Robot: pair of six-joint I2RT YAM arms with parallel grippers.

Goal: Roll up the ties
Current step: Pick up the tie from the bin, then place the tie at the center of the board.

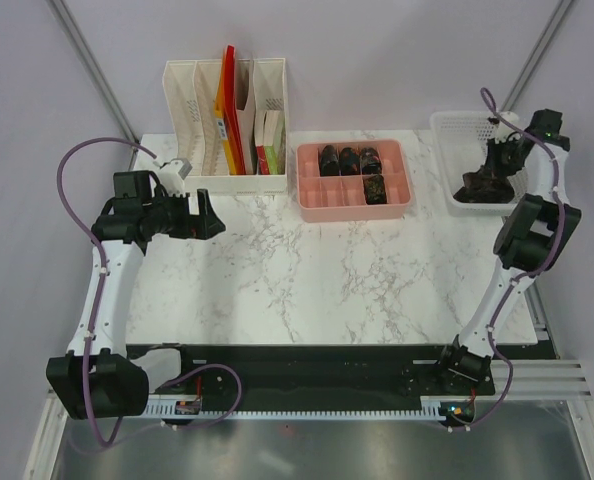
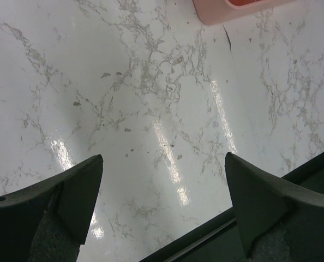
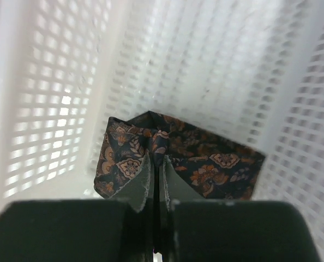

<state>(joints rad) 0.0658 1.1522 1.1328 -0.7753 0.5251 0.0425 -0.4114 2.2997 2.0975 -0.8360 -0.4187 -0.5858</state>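
My right gripper [image 3: 156, 164] is pinched shut on a raised fold of the tie [image 3: 205, 164], which lies bunched in the white basket [image 3: 53, 109] at the far right of the table. My left gripper [image 2: 165, 164] hangs wide open over the bare marble table [image 2: 151, 82], holding nothing. The fabric looks light, limp and probably slick, so I judge that this thin pinch could slip. An end would be a better hold for rolling. Rolled ties [image 1: 349, 160] sit in the pink tray [image 1: 305, 195]. The bunch hides the tie's ends and length, and I can't tell how many lie there.
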